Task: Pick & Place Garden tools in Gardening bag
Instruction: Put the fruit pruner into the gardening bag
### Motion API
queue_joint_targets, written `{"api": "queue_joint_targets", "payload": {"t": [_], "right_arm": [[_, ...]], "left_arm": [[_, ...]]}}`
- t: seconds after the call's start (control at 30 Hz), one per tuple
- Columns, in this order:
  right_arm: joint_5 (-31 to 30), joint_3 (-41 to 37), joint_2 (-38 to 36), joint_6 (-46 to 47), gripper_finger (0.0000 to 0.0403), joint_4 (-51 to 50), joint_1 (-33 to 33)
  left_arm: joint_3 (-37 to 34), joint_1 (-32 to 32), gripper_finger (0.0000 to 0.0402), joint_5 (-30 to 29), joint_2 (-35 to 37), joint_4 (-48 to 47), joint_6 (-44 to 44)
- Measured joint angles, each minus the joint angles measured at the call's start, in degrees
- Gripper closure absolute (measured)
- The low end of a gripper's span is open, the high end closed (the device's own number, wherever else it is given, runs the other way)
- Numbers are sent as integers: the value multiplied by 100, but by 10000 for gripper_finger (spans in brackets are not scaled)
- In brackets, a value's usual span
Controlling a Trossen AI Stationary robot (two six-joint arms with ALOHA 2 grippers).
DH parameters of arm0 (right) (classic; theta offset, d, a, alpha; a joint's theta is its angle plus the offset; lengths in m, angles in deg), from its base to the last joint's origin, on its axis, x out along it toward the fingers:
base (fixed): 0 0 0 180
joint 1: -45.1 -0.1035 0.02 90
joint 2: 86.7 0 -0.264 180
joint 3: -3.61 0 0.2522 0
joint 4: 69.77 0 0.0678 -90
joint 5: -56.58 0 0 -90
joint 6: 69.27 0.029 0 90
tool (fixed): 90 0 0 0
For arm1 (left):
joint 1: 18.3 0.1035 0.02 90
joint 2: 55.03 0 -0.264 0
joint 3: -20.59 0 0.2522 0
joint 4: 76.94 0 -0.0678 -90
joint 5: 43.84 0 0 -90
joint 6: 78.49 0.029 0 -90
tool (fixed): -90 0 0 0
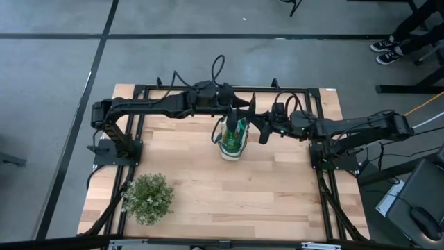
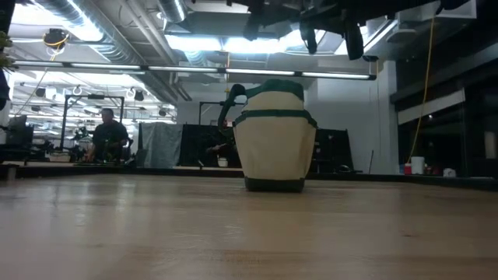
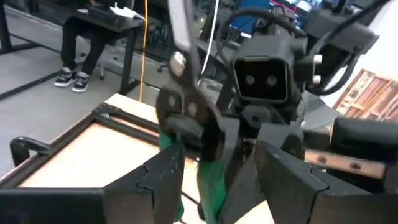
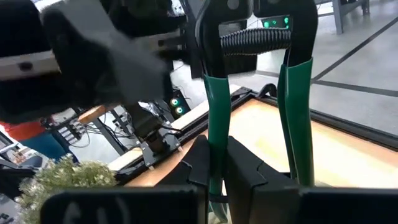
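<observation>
From above, you see both arms meeting over the gardening bag (image 1: 234, 142), which stands upright on the far middle of the tabletop (image 1: 222, 187). The left gripper (image 1: 236, 119) hangs over the bag's mouth, and the right gripper (image 1: 264, 132) sits just beside it on the right. Green shows inside the bag's opening, but you cannot tell from here which tools lie there.

The right wrist view gives you what the overhead cannot: the right gripper (image 4: 216, 163) has its jaws clenched on one green-sleeved handle of the pruning shears (image 4: 214, 124), while the second handle stands free alongside. The left wrist view shows the shears (image 3: 189, 118) from the other side, dark pivot and grey blade pointing up, with the left gripper (image 3: 217, 180) released, its jaws spread to either side of the green handle without touching it.

The low view shows you only the bag (image 2: 275, 138), cream with green trim and a strap looped over its top; both arms are cut off at the upper edge, so neither grip is visible there.

The potted plant (image 1: 148, 197) stands at the near left of the tabletop, well apart from the bag. A person (image 2: 108, 136) sits in the room beyond.
</observation>
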Motion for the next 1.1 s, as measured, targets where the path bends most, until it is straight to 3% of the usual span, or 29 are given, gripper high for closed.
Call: {"api": "queue_joint_targets", "payload": {"t": [0.37,0.77,1.0,1.1], "right_arm": [[63,0,218,2,379,-13,-3],[172,0,226,-2,386,-74,-11],[478,0,217,104,342,-225,0],[524,0,217,319,329,-228,-1]], "left_arm": [[4,-15,221,-302,-238,97,5],[4,17,318,-235,-262,40,-28],[4,22,374,79,-244,-107,108],[4,24,375,79,-220,-206,125]]}}
